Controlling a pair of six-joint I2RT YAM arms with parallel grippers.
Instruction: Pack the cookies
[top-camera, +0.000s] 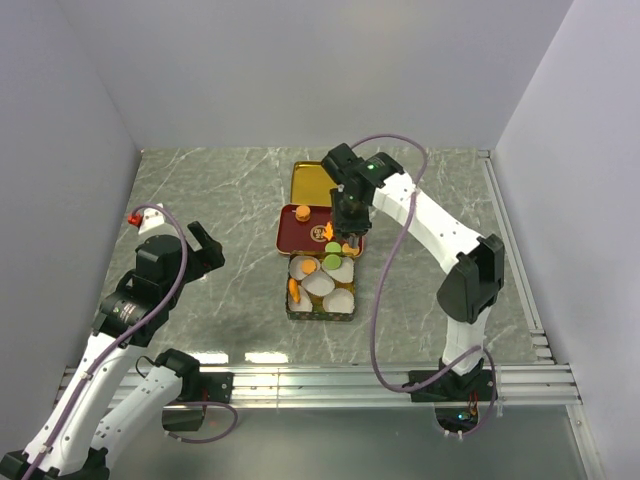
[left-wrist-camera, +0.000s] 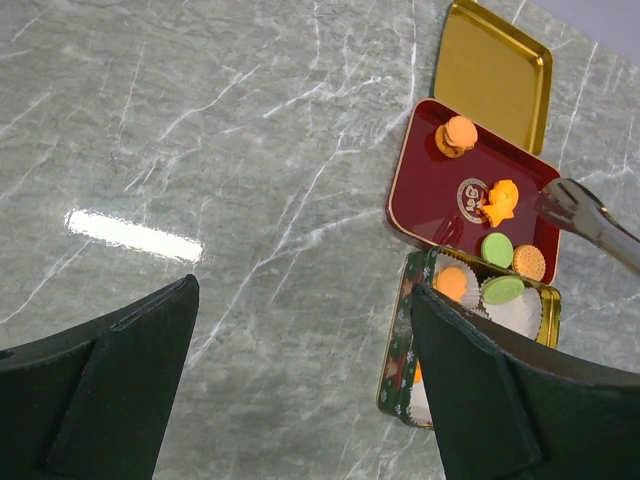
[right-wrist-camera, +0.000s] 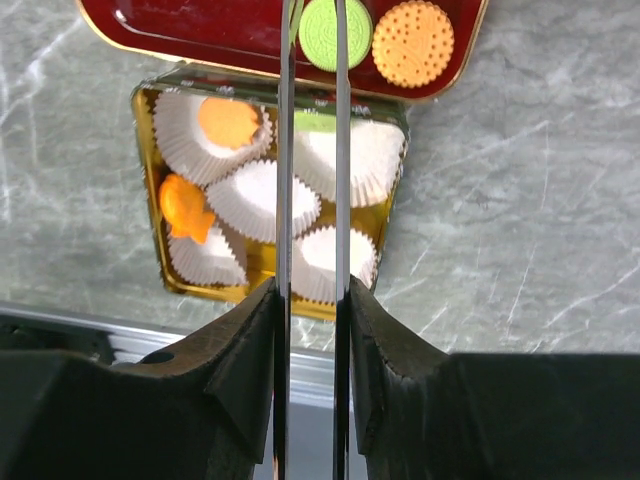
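1. We see four cookies (left-wrist-camera: 497, 248) on the red tray (left-wrist-camera: 425, 195), frame centre; others sit in the tin (left-wrist-camera: 393, 360) just below.
2. Right end effector (top-camera: 347, 238) above tray: blades narrowly parted, grip unclear to us.
3. Left end effector (top-camera: 203, 247), left, spread wide, empty.

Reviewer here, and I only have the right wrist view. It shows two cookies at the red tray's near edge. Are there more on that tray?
Observer: Yes, a fish-shaped cookie lies mid-tray, beside the tips of the right end effector.
Operator: Anything further back?
Observer: A round orange cookie sits at the far left corner of the red tray.
Operator: And the other arm?
Observer: The left end effector hangs open, well apart from the tin.
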